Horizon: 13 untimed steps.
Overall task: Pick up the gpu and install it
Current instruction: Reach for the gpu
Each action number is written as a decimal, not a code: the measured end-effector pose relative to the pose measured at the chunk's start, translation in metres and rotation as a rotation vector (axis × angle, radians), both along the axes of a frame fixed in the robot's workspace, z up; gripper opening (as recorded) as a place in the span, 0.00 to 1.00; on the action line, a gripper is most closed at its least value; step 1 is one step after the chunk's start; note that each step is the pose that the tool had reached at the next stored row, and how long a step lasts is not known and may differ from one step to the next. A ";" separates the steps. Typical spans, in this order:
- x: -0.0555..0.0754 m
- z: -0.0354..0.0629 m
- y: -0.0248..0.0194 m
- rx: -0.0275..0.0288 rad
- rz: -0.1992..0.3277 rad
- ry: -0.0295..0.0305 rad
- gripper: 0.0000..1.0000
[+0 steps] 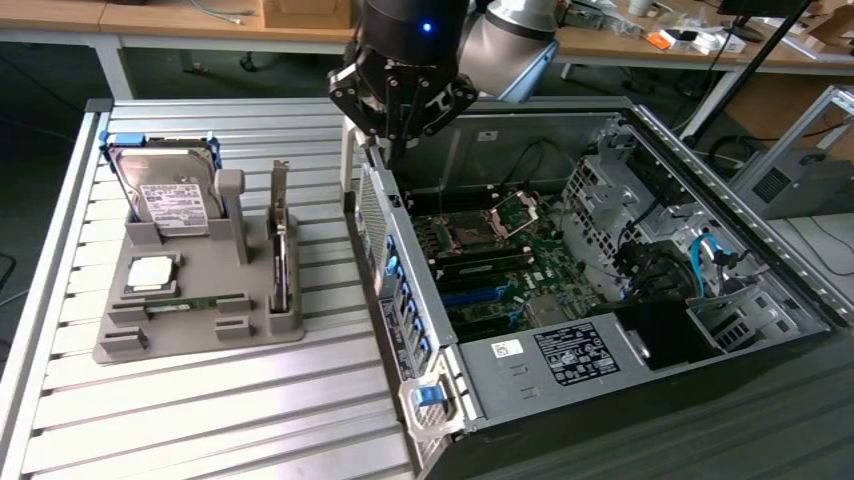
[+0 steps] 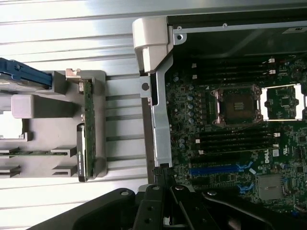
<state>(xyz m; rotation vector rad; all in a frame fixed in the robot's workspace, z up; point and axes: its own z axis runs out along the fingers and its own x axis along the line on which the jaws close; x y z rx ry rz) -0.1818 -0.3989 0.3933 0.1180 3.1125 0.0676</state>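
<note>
On edge in a grey moulded parts holder [image 1: 187,330], the thin brown-backed gpu with silver end bracket [image 1: 282,250] stands well apart from the black gripper [image 1: 386,148], clenched empty over the open silver computer case [image 1: 390,235]. The card looks light, stiff and fragile, likely best gripped along its top edge. Its fan face is hidden.

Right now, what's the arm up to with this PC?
The robot arm hangs over the rear wall of the open PC case, jaws shut with nothing in them. The gpu is not picked up yet. It stands on edge in the grey holder on the table, on the exterior view's left of the case, near the hard drive. The motherboard lies exposed inside the case.
</note>
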 end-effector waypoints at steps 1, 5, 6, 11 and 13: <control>0.000 0.0000 0.0000 0.0000 0.000 0.0000 0.11; -0.002 0.0000 0.0000 0.0000 0.000 0.0000 0.11; -0.002 0.0000 0.0000 0.0000 0.000 0.0000 0.11; -0.003 0.0000 0.0000 0.0000 0.000 0.0000 0.11; -0.004 0.0000 0.0000 0.0000 0.000 0.0000 0.11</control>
